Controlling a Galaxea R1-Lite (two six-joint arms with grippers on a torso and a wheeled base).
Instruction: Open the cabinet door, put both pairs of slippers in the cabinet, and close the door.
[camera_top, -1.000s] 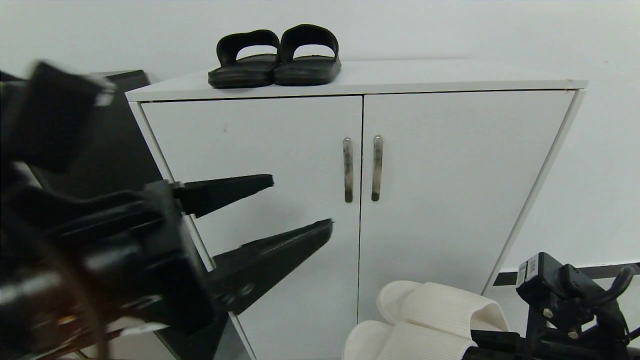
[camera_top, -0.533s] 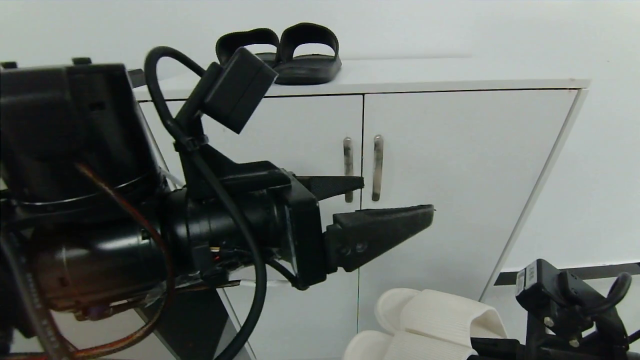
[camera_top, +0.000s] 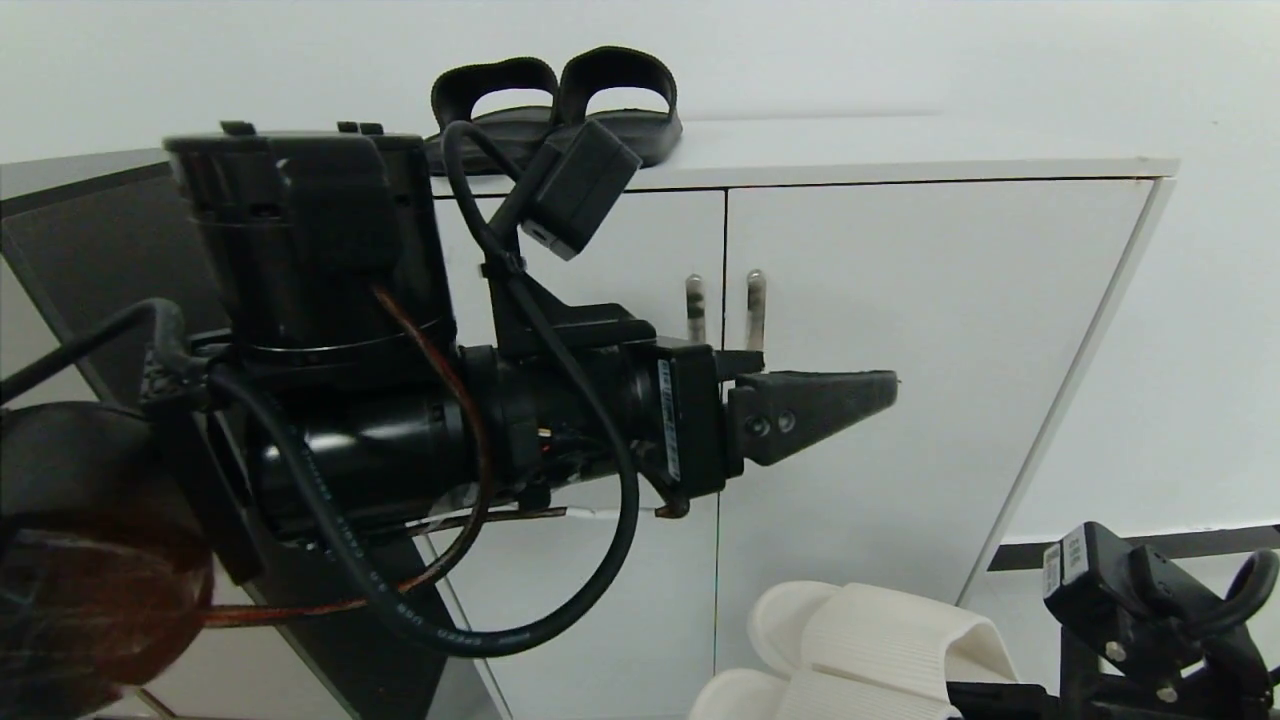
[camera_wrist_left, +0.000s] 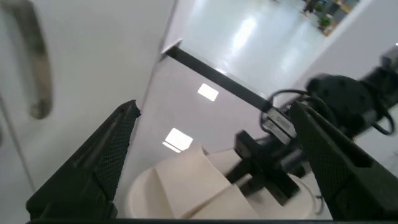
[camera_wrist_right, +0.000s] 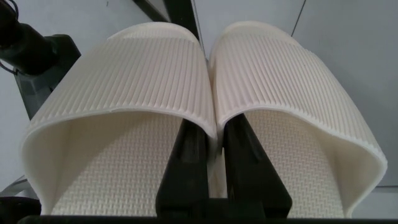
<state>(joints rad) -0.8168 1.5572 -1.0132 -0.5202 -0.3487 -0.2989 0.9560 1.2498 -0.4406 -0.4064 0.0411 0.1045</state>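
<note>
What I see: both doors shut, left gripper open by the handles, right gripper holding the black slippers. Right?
Not quite: the right gripper holds the white slippers, its fingers pinching their straps together, as the right wrist view shows. The black slippers sit on top of the cabinet in the head view. The rest is right.

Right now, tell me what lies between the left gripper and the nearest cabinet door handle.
Nothing. In the left wrist view only bare white door separates the open left gripper from the handle, which sits just past one fingertip.
</note>
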